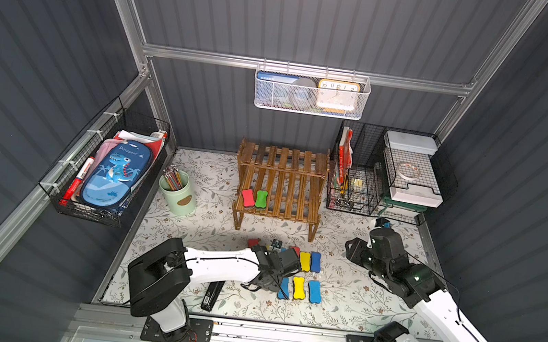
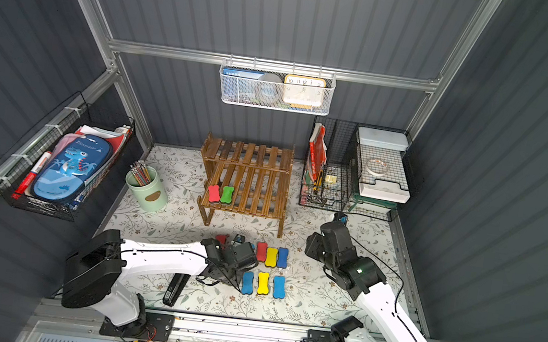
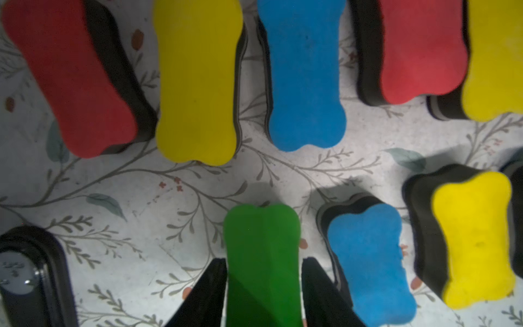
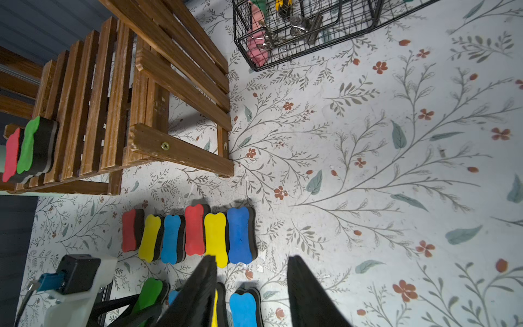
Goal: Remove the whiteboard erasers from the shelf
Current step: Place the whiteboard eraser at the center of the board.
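Left gripper straddles green eraser low at floral table beside blue eraser, clamped or released cannot tell; part jaws fully, lift straight, avoid nudging neighbours; right gripper agape, empty; red eraser and second green eraser sit on shelf's lower tier

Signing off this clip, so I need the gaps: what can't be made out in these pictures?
- Left claw: hidden under its own wrist in both top views; the left wrist view shows it flanking the green eraser, grip unclear.
- Red eraser: in a top view, mostly covered by the left arm.
- Stapler: cut off by the left wrist view's edge.
- White mesh basket: contents blurred behind mesh in both top views.
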Tool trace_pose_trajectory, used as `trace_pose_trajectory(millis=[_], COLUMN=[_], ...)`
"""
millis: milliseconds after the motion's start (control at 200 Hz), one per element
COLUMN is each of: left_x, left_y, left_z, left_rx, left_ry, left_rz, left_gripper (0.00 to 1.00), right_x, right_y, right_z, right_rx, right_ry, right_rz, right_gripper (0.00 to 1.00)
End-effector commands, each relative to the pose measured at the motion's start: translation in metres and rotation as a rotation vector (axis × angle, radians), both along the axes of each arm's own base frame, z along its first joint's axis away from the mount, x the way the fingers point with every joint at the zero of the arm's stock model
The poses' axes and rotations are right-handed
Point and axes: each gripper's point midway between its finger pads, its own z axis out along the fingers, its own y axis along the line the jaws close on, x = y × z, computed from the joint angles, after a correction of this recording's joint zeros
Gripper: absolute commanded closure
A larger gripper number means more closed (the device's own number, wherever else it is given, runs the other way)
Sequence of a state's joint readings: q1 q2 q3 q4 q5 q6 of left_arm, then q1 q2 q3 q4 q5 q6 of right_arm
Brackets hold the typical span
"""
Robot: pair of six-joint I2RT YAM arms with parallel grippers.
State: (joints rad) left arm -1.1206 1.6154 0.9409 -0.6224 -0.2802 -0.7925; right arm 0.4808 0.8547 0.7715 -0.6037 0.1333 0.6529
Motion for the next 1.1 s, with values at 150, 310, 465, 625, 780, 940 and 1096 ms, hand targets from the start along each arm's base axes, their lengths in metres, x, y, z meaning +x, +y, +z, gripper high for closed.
trace_pose_trajectory(millis=[150,310,465,625,780,940,1096], left_x=[-0.004,0.001,0.029,0.081,0.123,0.161,0.184], left_y=[-0.007,-0.009,-0.007,0.019,0.02,0.029,0.034], left_z=[0.003,0.043,0.098,0.14,0.191,0.207,0.209], left_rx=[-0.009,-0.083,-0.146,-0.162,-0.142,-0.139,-0.112], left_ry=[0.025,-0.032,-0.154,-0.241,-0.376,-0.427,-0.478], left_rz=[-0.009,0.012,0.015,0.031,-0.013,0.005,0.01], left_gripper=[0.43,0.37,0.3,0.26,0.25,0.34,0.35], right_x=[-0.003,-0.002,-0.001,0.0,0.001,0.001,0.002], right_y=[-0.004,-0.003,0.0,0.001,0.005,0.005,0.004], right_z=[-0.001,-0.001,0.003,0.002,0.003,0.004,0.005], right_rx=[-0.008,0.004,0.016,0.022,0.033,0.033,0.029], right_ry=[0.004,0.005,-0.005,-0.004,-0.005,-0.009,-0.01], right_rz=[0.0,0.0,0.01,0.014,0.023,0.025,0.025], right_gripper=[0.54,0.54,0.52,0.52,0.53,0.53,0.53])
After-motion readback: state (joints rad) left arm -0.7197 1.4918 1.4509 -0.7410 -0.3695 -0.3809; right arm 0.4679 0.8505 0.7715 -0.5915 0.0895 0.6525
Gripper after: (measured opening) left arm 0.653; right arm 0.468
